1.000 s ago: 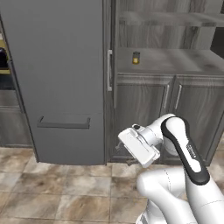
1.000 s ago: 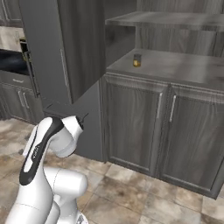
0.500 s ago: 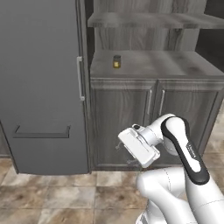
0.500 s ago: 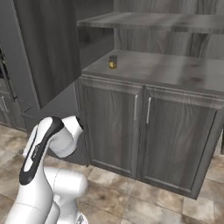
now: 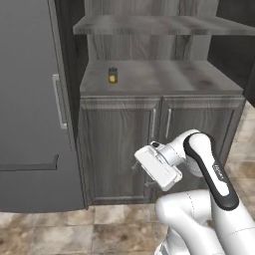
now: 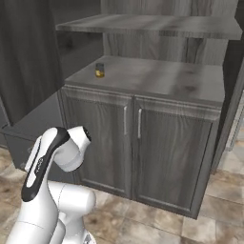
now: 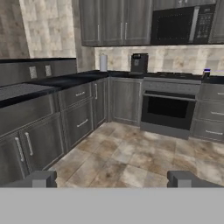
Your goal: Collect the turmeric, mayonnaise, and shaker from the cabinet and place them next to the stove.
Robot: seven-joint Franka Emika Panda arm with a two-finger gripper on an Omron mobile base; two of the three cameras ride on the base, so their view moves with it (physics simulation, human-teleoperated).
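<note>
Turmeric [image 5: 113, 74] stands upright on the left of the cabinet [image 5: 159, 144] shelf, up and forward-left of the folded arm, whose gripper [image 7: 113, 179] is released, holds nothing and points away from it across the kitchen floor toward the oven.
</note>
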